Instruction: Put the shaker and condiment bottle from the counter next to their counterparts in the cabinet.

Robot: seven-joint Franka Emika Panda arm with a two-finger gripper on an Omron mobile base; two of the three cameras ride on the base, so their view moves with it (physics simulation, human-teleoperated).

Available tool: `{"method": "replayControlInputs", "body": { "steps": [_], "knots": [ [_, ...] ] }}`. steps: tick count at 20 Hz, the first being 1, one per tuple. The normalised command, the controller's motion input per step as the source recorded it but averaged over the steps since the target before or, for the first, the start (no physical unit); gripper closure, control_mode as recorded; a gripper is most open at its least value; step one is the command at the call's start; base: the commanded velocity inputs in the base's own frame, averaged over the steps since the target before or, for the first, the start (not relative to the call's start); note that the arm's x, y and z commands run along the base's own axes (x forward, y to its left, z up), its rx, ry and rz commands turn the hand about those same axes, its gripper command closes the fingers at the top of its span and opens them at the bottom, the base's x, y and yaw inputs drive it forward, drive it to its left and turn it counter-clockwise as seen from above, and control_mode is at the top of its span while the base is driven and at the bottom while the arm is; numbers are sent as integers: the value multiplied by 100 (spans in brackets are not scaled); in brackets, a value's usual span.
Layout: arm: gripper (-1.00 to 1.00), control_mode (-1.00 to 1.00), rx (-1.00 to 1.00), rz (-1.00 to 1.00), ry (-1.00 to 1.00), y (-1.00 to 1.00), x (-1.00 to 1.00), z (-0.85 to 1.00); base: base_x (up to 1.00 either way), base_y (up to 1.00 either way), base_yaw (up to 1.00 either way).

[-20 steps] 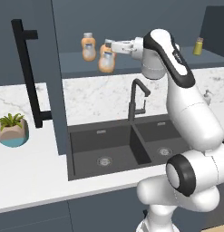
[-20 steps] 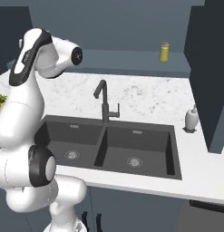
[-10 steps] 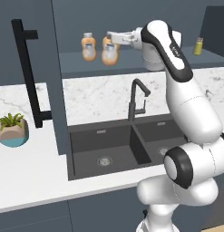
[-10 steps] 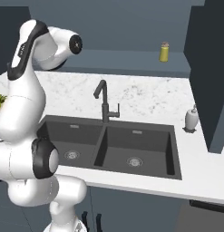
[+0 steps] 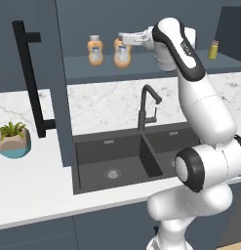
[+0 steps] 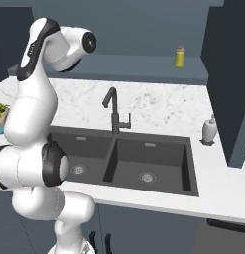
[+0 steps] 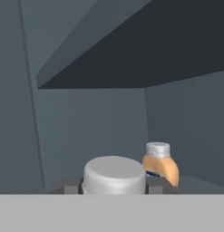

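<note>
The condiment bottle (image 5: pixel 122 54), an orange squeeze bottle with a pale grey-white cap and a light label, sits at the upper centre of the left base view, over the shelf of the dark slate-blue wall cabinet (image 5: pixel 141 68). The jaws are pinching it at the neck; in the hand view its pale cap (image 7: pixel 114 174) fills the lower centre with a dark finger tip on either side. Its look-alike orange bottle (image 5: pixel 95 51) stands just beside it to the left in the left base view, and shows lower right of centre in the hand view (image 7: pixel 161 168).

I cannot tell whether the held bottle's base is touching the shelf. If it is let go while hanging above the shelf, it could drop, rock and tip, since it is tall and narrow. The two bottles are near each other, so any sideways drift of the white gripper (image 5: pixel 128 38) could knock the standing one over or push it toward the back wall. Pulling away at an angle might drag the released bottle off the shelf edge.

The small pale grey soap dispenser with a pump top sits on the white marble tabletop (image 6: pixel 158 106), at the right of the right base view, and the yellow-green shaker (image 6: pixel 179 56) stands on the shelf at upper right.
</note>
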Motion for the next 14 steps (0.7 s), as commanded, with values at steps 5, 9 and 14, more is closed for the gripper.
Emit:
{"method": "replayControlInputs", "body": {
  "steps": [5,9,14],
  "knots": [
    [100,-100,0,-8,-3,-20,2,-32,0,0,0],
    [100,-100,0,-6,-7,-23,0,-12,0,0,0],
    [100,-100,0,-4,-4,-7,0,-16,0,0,0]
  ]
}}
